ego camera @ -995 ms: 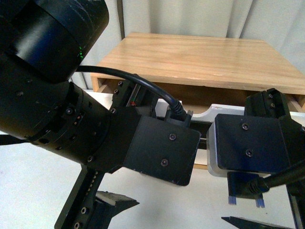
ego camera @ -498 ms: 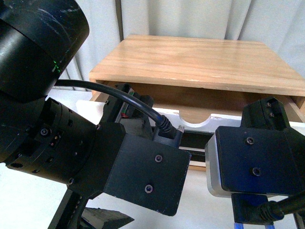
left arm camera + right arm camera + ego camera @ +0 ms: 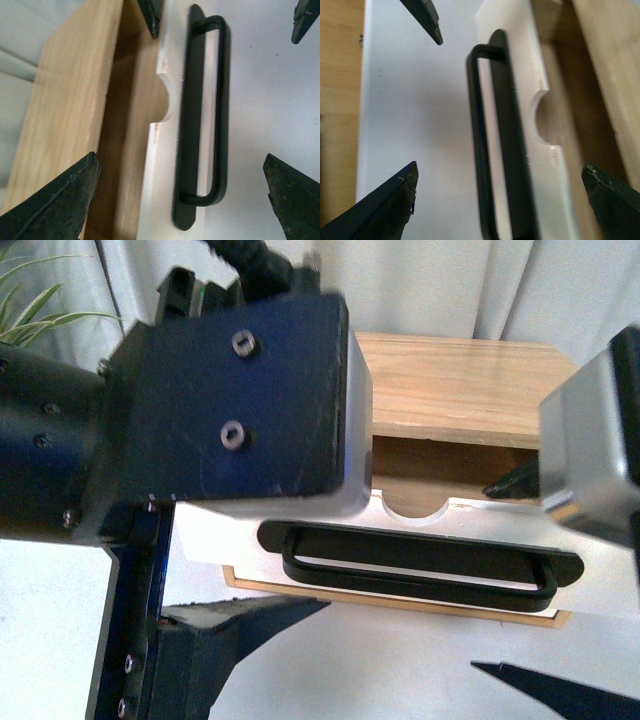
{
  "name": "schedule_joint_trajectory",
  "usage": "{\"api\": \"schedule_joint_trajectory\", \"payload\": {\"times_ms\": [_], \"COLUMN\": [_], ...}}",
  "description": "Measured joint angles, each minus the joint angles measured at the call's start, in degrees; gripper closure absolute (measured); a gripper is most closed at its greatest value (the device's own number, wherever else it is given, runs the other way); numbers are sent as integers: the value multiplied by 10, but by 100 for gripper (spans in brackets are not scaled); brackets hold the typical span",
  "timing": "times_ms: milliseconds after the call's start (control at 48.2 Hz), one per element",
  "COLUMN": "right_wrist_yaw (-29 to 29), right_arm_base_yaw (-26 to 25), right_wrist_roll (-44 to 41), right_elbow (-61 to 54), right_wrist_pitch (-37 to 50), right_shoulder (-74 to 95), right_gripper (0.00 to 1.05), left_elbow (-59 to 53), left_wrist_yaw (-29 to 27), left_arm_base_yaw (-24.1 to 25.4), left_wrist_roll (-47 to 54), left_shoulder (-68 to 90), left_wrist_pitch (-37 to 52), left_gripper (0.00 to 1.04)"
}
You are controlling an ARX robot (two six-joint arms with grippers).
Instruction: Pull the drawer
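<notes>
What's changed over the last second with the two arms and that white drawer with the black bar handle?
The left tool and right tool have risen away from the white-fronted wooden drawer, uncovering its long black bar handle. Both are open and grip nothing. The drawer has slid further out of the light wooden cabinet, which seems to stand where it was.

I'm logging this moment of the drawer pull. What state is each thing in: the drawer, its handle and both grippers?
drawer: partly open, with a dark gap behind its white front.
handle: free, nothing closed on it.
left gripper: open, fingers wide apart, holding nothing.
right gripper: open, fingers wide apart, holding nothing.
</notes>
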Motion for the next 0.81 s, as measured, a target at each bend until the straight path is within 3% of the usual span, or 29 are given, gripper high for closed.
{"api": "schedule_joint_trajectory", "payload": {"times_ms": [207,353,560,809], "right_wrist_yaw": [-1,44,58,126], "right_arm_base_yaw": [-48,-98,-152,-180], "right_wrist_roll": [96,211,309,424], "right_elbow": [-53,-115,-169,-230], "right_wrist_pitch": [137,263,270,156], "right_shoulder": [-48,-105,-213,-463], "right_gripper": [9,9,9,9], "left_elbow": [-71,-145,-196,-278], "left_wrist_yaw": [-49,-111,-181,-237], "left_arm_base_yaw": [52,71,110,193], "left_wrist_roll": [-175,-297,-433,-618], "left_shoulder": [-58,-143,-288,-502], "left_wrist_pitch": [189,268,206,89], "left_gripper": [6,6,6,6]}}
